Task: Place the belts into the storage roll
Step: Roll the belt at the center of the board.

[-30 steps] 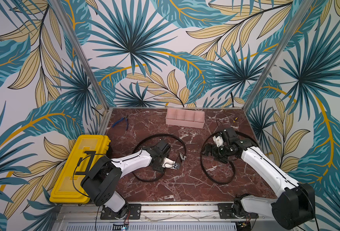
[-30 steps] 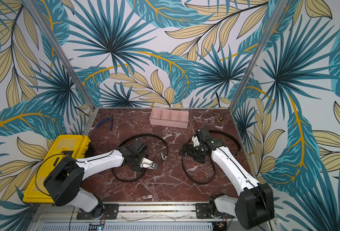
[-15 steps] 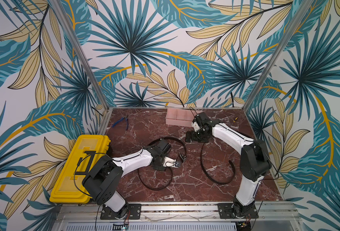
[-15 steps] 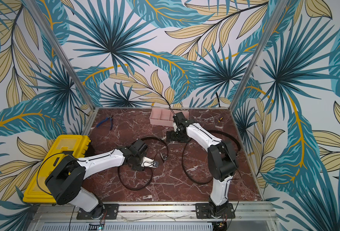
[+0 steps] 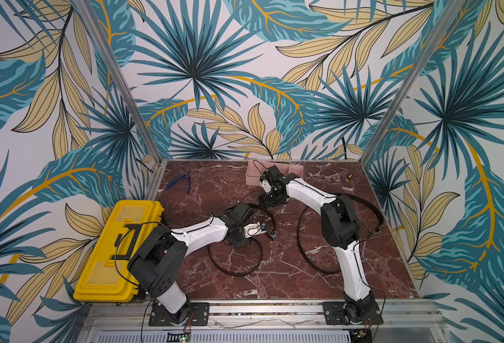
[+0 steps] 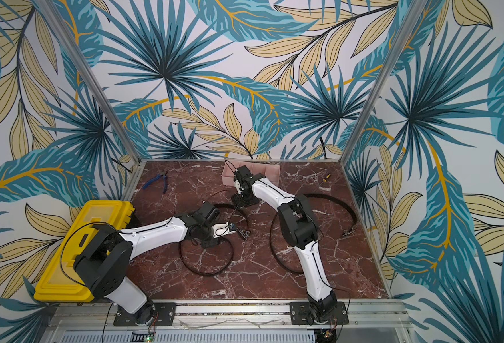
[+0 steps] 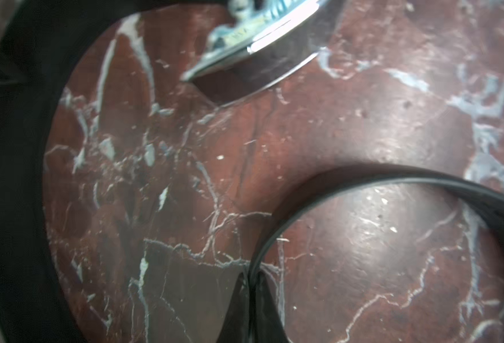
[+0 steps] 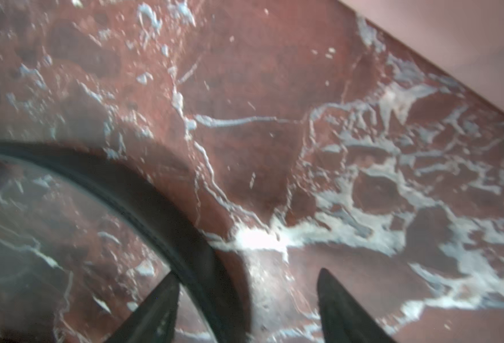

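Observation:
Two black belts lie on the marble. One belt loops near the middle, its silver buckle beside my left gripper. That gripper is shut on this belt's thin edge. My right gripper stands open low over the same belt's far arc, a finger on each side of the strap. The second belt curves wide on the right, untouched. The pink storage roll stands at the back, partly hidden by the right wrist.
A yellow toolbox sits off the table's left edge beside the left arm. Blue pliers lie at the back left. A small yellow-handled tool lies at the back right. Metal posts and patterned walls close in three sides.
My right arm swung from the right belt to the back middle beside the pink tray, and its jaws narrowed. My left gripper shut on the belt near the buckle, and the loop shifted.

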Controlling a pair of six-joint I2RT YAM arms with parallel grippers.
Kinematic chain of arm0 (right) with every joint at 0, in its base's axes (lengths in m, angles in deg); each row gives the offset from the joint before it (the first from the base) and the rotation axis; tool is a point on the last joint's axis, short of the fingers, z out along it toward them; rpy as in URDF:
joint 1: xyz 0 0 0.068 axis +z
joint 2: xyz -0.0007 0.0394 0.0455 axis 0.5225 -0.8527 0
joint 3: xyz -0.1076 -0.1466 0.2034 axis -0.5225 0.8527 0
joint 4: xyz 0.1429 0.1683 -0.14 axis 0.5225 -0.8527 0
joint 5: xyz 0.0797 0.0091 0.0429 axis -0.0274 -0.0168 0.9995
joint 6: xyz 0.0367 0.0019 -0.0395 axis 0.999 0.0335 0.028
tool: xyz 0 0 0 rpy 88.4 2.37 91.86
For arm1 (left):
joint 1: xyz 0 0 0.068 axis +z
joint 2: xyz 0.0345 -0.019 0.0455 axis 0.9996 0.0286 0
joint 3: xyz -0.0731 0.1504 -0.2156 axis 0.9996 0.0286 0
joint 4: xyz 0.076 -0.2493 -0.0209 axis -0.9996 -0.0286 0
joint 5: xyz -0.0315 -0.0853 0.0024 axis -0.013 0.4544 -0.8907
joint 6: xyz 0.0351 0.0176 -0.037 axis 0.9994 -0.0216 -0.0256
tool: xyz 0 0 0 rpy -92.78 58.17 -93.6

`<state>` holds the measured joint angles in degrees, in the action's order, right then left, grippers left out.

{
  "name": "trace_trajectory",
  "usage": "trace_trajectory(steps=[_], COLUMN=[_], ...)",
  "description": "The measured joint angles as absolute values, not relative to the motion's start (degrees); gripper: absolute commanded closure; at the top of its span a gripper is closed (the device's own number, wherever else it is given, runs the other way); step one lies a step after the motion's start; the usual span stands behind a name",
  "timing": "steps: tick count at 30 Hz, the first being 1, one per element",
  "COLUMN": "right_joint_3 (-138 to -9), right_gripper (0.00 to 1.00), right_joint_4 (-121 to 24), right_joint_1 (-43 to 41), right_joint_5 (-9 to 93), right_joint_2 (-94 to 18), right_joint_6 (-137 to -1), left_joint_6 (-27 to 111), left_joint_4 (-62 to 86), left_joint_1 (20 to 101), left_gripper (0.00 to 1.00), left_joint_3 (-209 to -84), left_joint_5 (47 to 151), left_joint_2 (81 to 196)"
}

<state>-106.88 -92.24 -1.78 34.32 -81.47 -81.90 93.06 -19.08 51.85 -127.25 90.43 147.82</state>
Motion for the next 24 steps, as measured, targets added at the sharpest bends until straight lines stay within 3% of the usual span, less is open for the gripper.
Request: trace_trajectory(steps=[6, 12, 24], right_joint_3=[-107.62, -104.85, -91.16], right_gripper=[0.78, 0.84, 0.85], right_joint_4=[-93.14, -91.76, -90.98], right_joint_1=[-1.28, -1.3, -3.53], right_joint_5=[32.59, 29.03, 25.49], right_joint_2=[-83.5, -82.28, -73.69], right_joint_6=[-81.87, -80.54, -68.06], left_joint_6=[83.77, 73.94, 50.07], left_joint_4=[-18.12, -18.27, -25.46], left_joint_1=[54.15, 56.75, 58.5], left_gripper=[1.0, 1.0, 1.0], left_joint_3=[-126.85, -127.71, -139.62], left_joint_5=[89.58, 88.84, 82.46], left_joint_2=[147.6, 148.61, 157.37])
